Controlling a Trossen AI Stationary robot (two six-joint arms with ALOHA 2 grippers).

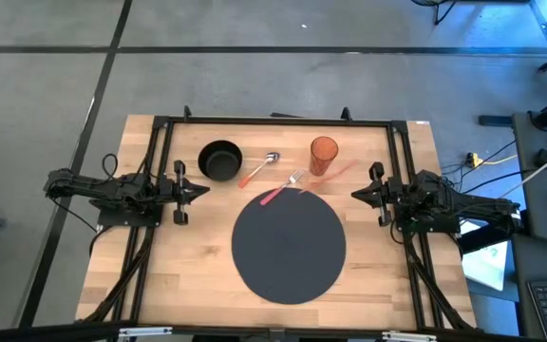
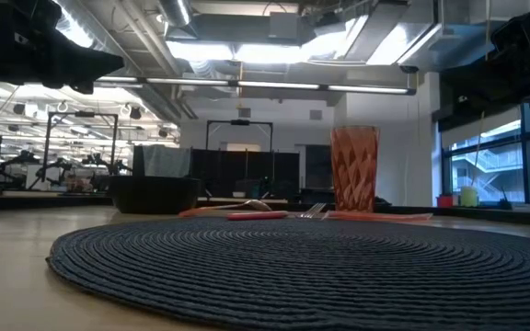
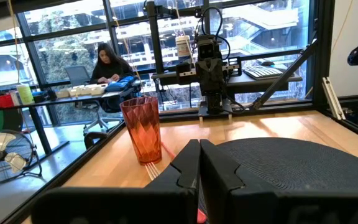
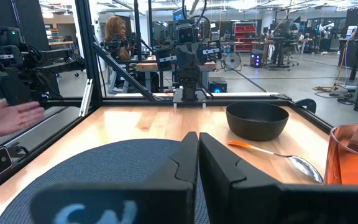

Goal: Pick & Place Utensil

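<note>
A fork with a red handle [image 1: 283, 186] lies with its handle end on the far rim of the round dark placemat [image 1: 289, 245]. A spoon with an orange handle [image 1: 259, 169] lies on the wood between the black bowl [image 1: 220, 160] and the orange tumbler [image 1: 323, 156]; it also shows in the right wrist view as the spoon [image 4: 278, 155]. My left gripper [image 1: 202, 190] waits shut at the table's left side, my right gripper [image 1: 357, 194] shut at the right side. Both touch nothing.
A knife with a pale red handle [image 1: 340, 171] lies beside the tumbler. A black frame [image 1: 273, 122] runs round the table's far, left and right edges. A person's hand [image 4: 8, 118] shows beyond the table's near side in the right wrist view.
</note>
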